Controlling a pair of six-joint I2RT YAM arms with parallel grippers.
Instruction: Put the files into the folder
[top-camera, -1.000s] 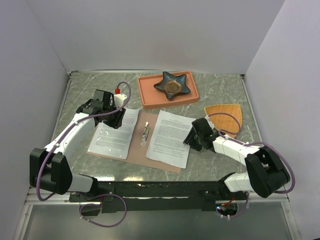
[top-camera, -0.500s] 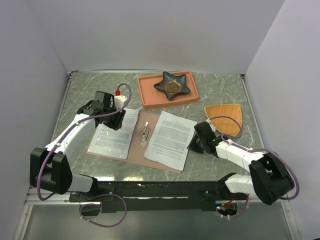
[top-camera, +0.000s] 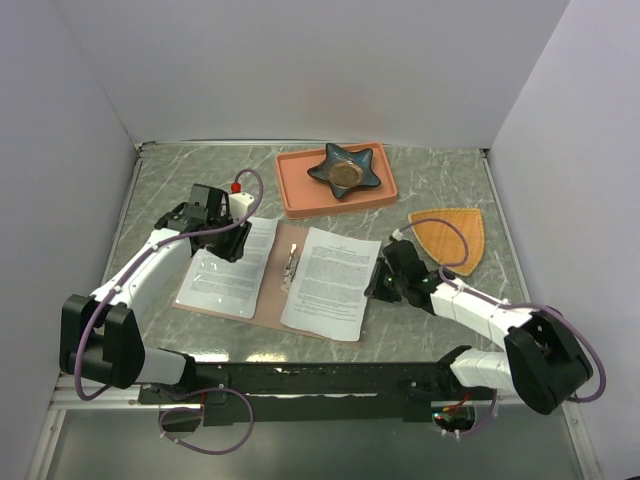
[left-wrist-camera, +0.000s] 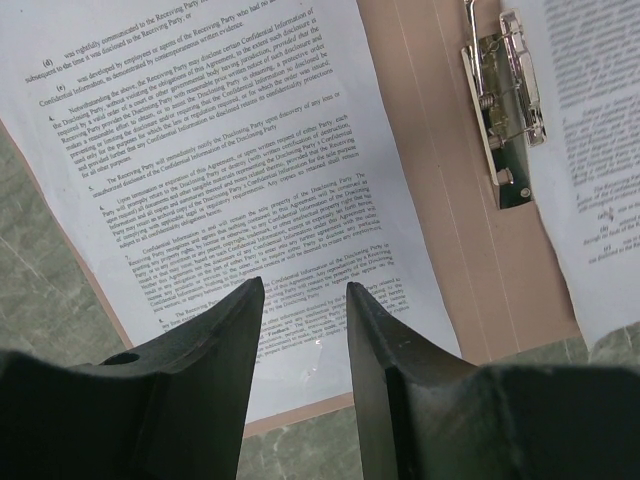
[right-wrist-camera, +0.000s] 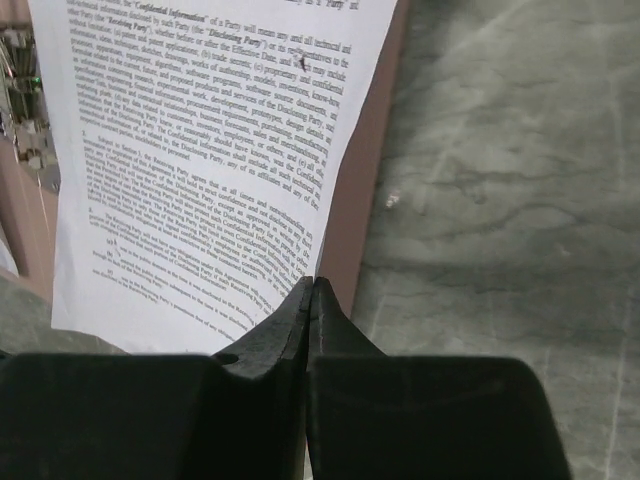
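Grey marbled tabletop (top-camera: 160, 190) bears the folder (top-camera: 268, 296), pale walls (top-camera: 300, 70) around

White arm links (top-camera: 140, 272), black joints (top-camera: 100, 345), purple cables (top-camera: 259, 188), matte black pincer fingers (left-wrist-camera: 210, 350), red knob (top-camera: 236, 185) on left wrist

Left claw (left-wrist-camera: 303, 290) parted, right claw (right-wrist-camera: 312, 286) pinched tight, both angled downward.

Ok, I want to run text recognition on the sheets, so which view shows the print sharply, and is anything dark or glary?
Left wrist: print on the left sheet is sharp and evenly lit, with glints on the metal clip. Right wrist: the right sheet reads crisply, though the right gripper is a dark, featureless mass. Top external: soft even light, text too small to read.
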